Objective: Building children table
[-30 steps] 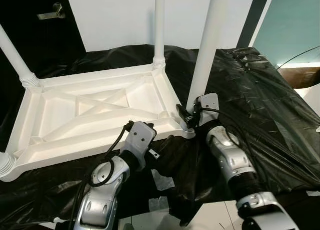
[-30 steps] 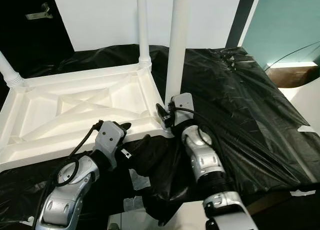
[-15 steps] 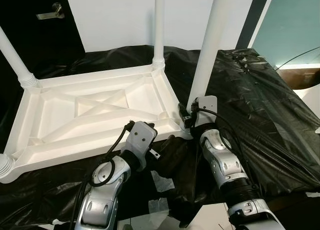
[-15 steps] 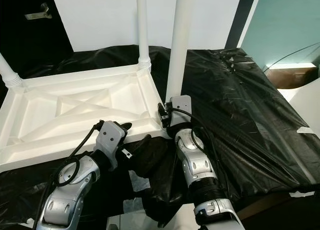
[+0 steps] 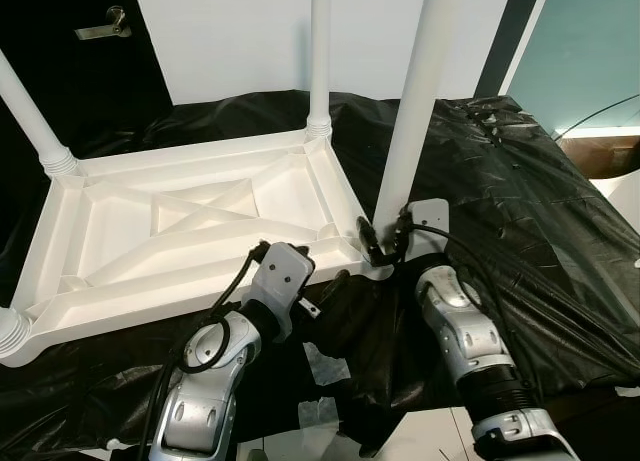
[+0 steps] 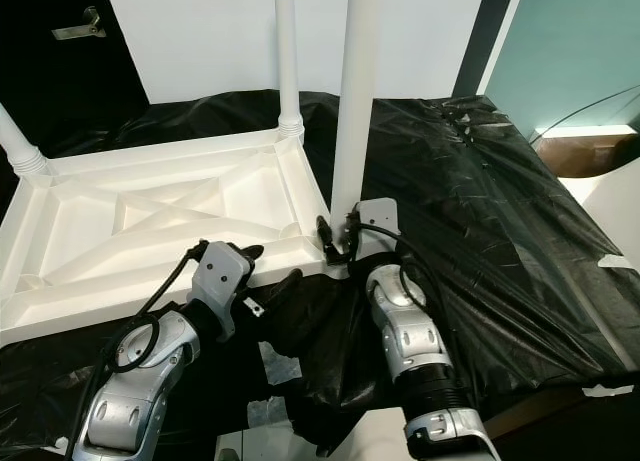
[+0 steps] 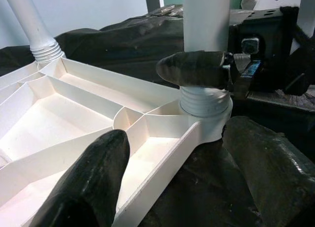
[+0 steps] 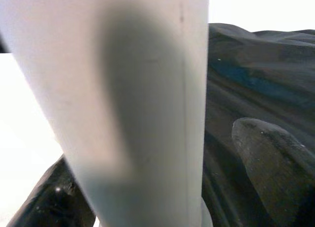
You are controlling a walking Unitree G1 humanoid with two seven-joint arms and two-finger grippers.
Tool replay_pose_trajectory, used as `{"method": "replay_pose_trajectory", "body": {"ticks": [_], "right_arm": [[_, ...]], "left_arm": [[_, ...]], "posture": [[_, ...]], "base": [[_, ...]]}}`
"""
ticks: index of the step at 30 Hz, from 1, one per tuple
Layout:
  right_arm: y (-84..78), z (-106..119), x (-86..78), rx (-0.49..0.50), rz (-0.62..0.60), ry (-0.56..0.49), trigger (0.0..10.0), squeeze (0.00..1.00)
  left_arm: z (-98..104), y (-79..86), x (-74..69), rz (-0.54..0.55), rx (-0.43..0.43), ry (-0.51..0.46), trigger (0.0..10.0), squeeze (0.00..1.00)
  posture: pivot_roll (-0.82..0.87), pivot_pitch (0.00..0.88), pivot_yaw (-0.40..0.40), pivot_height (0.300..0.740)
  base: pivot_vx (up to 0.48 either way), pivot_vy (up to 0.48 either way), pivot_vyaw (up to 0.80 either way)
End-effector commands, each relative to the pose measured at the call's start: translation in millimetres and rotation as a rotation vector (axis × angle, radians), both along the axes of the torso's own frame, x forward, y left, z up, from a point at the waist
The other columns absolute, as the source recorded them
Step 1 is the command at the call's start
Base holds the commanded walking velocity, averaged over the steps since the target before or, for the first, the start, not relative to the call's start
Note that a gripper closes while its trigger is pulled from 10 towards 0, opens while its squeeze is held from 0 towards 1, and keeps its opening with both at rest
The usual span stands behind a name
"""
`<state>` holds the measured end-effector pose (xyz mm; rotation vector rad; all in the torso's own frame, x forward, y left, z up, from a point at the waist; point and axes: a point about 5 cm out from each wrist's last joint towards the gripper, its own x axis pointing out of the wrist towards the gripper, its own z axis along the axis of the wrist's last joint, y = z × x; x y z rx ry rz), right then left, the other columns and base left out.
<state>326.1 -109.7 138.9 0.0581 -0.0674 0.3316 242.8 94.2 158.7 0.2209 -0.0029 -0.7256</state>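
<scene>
Ribbed white plastic tabletop (image 5: 190, 226), right pincer (image 5: 385, 243) round smooth leg (image 5: 412, 101)

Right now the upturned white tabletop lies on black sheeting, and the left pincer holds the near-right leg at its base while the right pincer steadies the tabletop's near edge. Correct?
Not quite: the arms are swapped. In the left eye view the right pincer is at the base of the near-right leg, with the left pincer at the near edge of the tabletop. The tabletop does lie upturned on black sheeting.
</scene>
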Motion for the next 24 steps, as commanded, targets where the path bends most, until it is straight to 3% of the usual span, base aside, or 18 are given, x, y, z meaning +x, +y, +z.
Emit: {"method": "replay_pose_trajectory", "body": {"ticks": [1,7,11,15,19,20,21,22,24], "right_arm": [[-6.0,1.4,-0.7,0.014,0.064,-0.002,10.0,0.0],[-14.1,4.9,2.5,-0.011,0.242,-0.011,10.0,0.0],[-15.6,5.9,4.3,-0.024,0.282,-0.012,10.0,0.0],[-20.5,14.7,14.8,-0.129,0.435,-0.044,10.0,0.0],[-21.6,16.7,20.5,-0.19,0.496,-0.039,10.0,0.0],[-20.4,15.3,23.2,-0.228,0.545,-0.024,8.0,0.0],[-20.4,15.3,23.2,-0.228,0.545,-0.024,8.0,0.0],[-19.8,14.5,23.7,-0.244,0.566,-0.021,5.8,0.0],[-19.8,14.5,23.7,-0.244,0.566,-0.021,5.8,0.0]], "left_arm": [[0.6,3.7,4.6,0.093,0.006,-0.027,10.0,0.0],[1.0,5.2,5.5,0.102,0.004,-0.03,10.0,0.0],[1.1,5.2,5.6,0.103,0.004,-0.031,10.0,0.0],[2.1,5.0,6.2,0.108,0.003,-0.038,10.0,0.0],[2.7,4.7,6.3,0.11,0.001,-0.039,10.0,0.0],[3.3,4.1,6.3,0.111,-0.001,-0.041,10.0,0.0],[3.3,4.1,6.3,0.111,-0.001,-0.041,10.0,0.0],[3.6,4.0,6.3,0.112,-0.001,-0.042,10.0,0.0],[3.6,4.0,6.3,0.112,-0.001,-0.042,10.0,0.0]], "posture": [[0.13,0.0,-0.022,0.74],[0.13,0.0,-0.026,0.74],[0.13,0.0,-0.026,0.74],[0.13,0.0,-0.027,0.74],[0.13,0.0,-0.028,0.74],[0.14,0.001,-0.032,0.74],[0.14,0.001,-0.032,0.74],[0.14,0.001,-0.032,0.74],[0.14,0.001,-0.032,0.74]], "base": [[0.0,0.0,0.0],[0.0,0.0,0.0],[0.0,0.0,0.0],[0.0,0.0,0.0],[0.0,0.0,0.0],[0.0,0.0,0.0],[0.0,0.0,0.0],[0.0,0.0,0.0],[0.0,0.0,0.0]]}}
